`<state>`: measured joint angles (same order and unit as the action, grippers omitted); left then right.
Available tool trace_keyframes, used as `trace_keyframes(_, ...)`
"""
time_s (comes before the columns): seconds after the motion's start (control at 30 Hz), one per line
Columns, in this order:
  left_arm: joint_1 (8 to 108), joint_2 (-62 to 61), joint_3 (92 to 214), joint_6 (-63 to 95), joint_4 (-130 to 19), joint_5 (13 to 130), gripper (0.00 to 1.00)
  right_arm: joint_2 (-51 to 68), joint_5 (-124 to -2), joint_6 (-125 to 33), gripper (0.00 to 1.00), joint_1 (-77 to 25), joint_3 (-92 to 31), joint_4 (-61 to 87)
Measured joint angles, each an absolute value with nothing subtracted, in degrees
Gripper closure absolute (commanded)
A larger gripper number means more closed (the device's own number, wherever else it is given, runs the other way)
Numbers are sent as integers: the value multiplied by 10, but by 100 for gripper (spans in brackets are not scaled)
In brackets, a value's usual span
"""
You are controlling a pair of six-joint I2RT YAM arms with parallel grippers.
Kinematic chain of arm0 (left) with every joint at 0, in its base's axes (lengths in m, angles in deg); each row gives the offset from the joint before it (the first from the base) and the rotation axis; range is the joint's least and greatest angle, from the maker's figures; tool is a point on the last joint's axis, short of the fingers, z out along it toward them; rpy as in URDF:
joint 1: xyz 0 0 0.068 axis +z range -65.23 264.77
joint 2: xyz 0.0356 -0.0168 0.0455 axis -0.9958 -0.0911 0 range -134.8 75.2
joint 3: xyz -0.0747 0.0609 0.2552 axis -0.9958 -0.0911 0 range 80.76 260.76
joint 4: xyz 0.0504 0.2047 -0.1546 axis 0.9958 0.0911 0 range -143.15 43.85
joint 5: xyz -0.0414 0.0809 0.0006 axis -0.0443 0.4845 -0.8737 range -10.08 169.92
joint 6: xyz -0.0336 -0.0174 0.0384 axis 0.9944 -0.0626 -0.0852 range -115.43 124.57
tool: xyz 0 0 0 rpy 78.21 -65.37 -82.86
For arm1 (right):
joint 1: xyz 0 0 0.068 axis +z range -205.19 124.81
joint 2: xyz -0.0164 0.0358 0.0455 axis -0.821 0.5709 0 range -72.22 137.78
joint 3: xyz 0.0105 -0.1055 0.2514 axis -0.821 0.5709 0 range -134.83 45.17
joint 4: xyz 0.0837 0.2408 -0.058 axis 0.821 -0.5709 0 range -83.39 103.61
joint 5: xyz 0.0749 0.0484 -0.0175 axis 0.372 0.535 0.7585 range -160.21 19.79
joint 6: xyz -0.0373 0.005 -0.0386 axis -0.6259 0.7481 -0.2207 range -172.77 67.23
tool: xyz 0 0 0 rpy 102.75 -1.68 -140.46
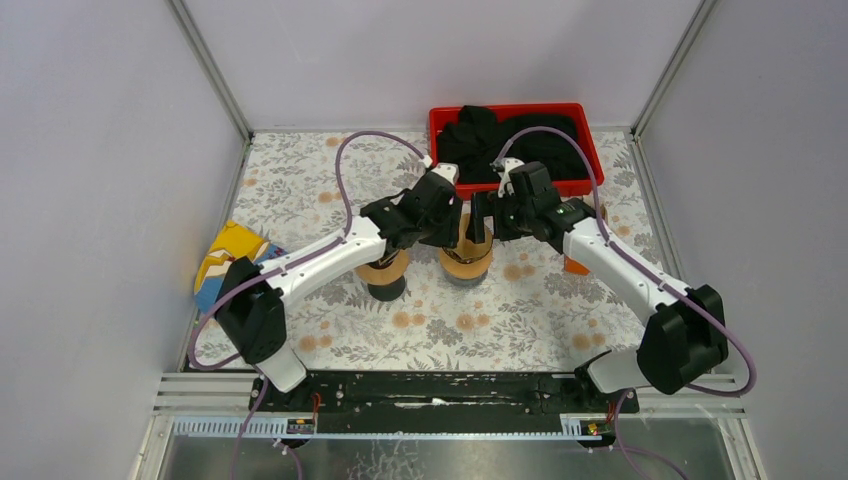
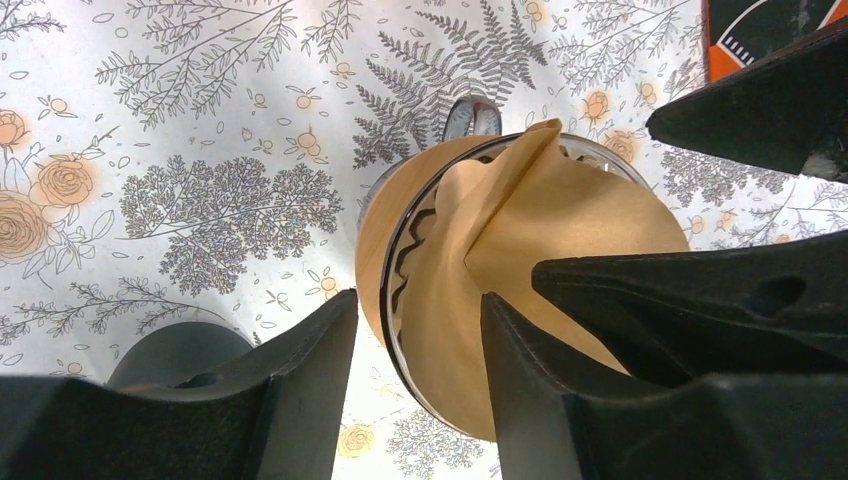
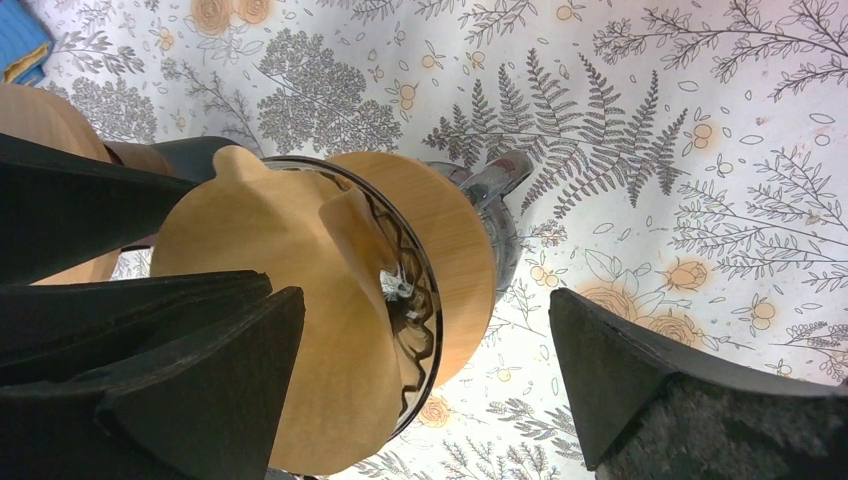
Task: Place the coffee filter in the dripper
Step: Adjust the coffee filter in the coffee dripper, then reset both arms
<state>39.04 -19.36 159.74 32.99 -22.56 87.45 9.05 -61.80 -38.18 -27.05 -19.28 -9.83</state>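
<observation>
The dripper point(image 1: 466, 262) is a glass cone with a wooden collar point(image 2: 375, 230) point(image 3: 455, 250), standing mid-table. The brown paper coffee filter point(image 2: 560, 220) point(image 3: 270, 240) lies inside it, one folded edge rising above the glass rim. My left gripper point(image 2: 418, 297) point(image 1: 455, 215) hovers over the dripper with its jaws apart, straddling the near rim, one finger outside the collar and one over the filter. Table shows through the gap. My right gripper point(image 3: 425, 295) point(image 1: 490, 215) stands wide open above the same dripper, one finger over the filter and the other past the collar.
A second stand with a tan top and dark base point(image 1: 385, 272) point(image 2: 175, 350) sits just left of the dripper. A red bin point(image 1: 590, 150) with black cloth is at the back. A yellow-blue cloth point(image 1: 228, 260) lies far left, and a small orange object point(image 1: 573, 266) under the right arm.
</observation>
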Motion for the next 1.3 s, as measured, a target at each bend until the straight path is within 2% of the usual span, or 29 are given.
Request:
trace_keyframes(0.43, 397, -138, 1616, 330, -226, 875, 27, 15, -668, -382, 0, -270, -193, -99)
trace_keyframes(0.7, 454, -12, 1606, 322, -228, 885, 0, -106, -789, -390, 1, -270, -180, -97)
trace_keyframes(0.97, 506, 118, 1543, 309, -223, 939, 0, -227, -893, -400, 1, -270, -139, -97)
trace_keyframes(1.3, 511, 289, 1464, 284, -210, 1038, 0, -356, -942, -412, 1, -270, -103, -102)
